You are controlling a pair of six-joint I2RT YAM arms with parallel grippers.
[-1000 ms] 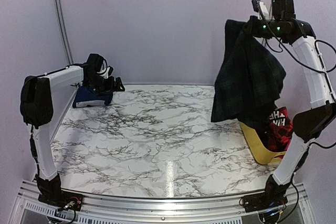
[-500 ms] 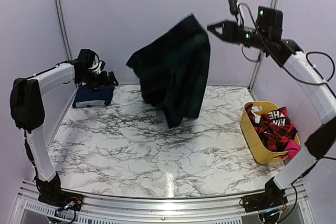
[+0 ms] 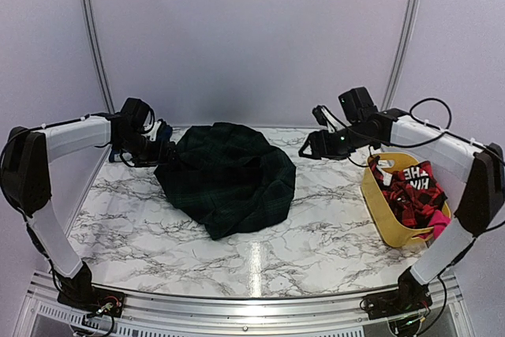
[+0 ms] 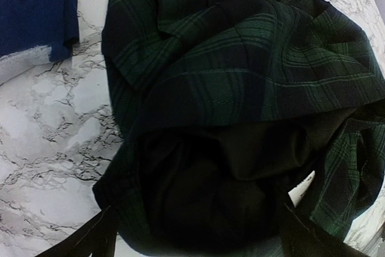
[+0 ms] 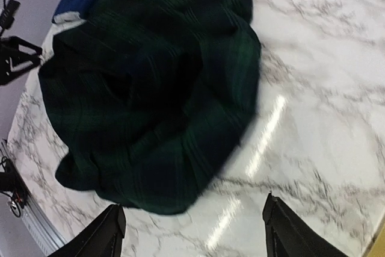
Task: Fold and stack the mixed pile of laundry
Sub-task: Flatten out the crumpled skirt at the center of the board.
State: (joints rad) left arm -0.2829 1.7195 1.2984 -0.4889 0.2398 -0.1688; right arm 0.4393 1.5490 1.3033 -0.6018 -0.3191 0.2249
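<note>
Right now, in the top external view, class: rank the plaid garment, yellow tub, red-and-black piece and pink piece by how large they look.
1. plaid garment, clearly largest
2. yellow tub
3. red-and-black piece, close to the tub since it nearly fills it, so this rank is unsure
4. pink piece, only a small part showing

The plaid garment (image 3: 229, 175) in the middle of the worktop (image 3: 316, 234) is soft, matt woven cloth, crumpled, with a plain black inner face in the left wrist view. The worktop is a smooth, glossy marble-look surface that mirrors a streak of light. At 3 o'clock the yellow tub (image 3: 379, 215) is smooth plastic, and the red-and-black piece (image 3: 410, 195) in it is matt cloth. At 10 o'clock the navy cloth (image 4: 36, 10) looks matt.
</note>
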